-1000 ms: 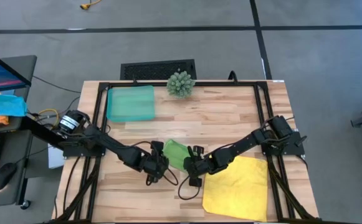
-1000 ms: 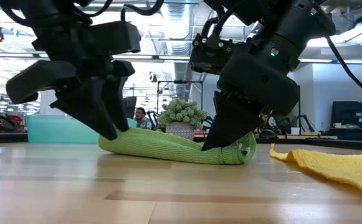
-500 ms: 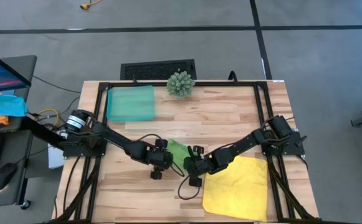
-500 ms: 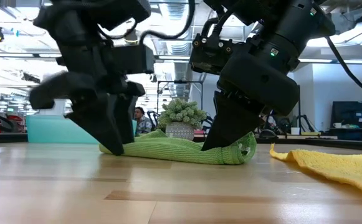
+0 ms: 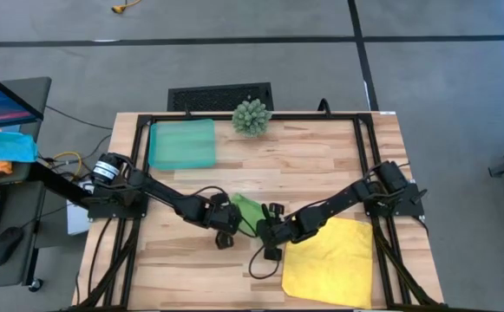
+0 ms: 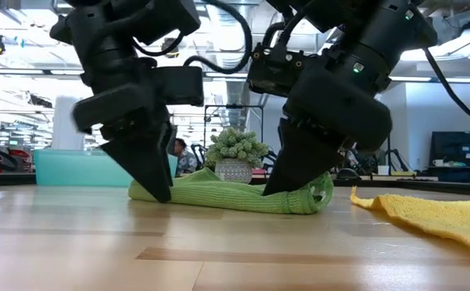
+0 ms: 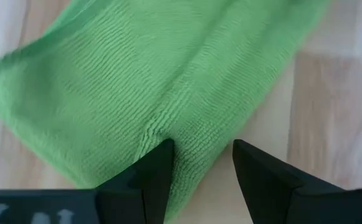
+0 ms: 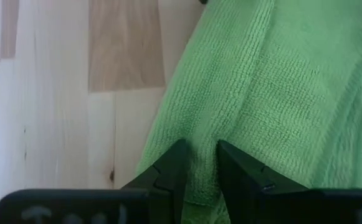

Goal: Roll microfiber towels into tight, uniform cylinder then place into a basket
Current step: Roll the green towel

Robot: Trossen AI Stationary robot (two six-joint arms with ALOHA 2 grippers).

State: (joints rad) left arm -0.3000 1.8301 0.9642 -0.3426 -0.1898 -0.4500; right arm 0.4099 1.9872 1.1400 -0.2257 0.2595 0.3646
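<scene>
Only the right pincer (image 8: 198, 163) pinches the green towel (image 6: 226, 194); keep tension even so it rolls tight.

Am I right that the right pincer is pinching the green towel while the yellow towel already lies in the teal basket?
Not quite: the yellow towel lies flat on the table, as the high view shows, and the teal basket holds no towel. The right pincer does pinch the green towel.
</scene>
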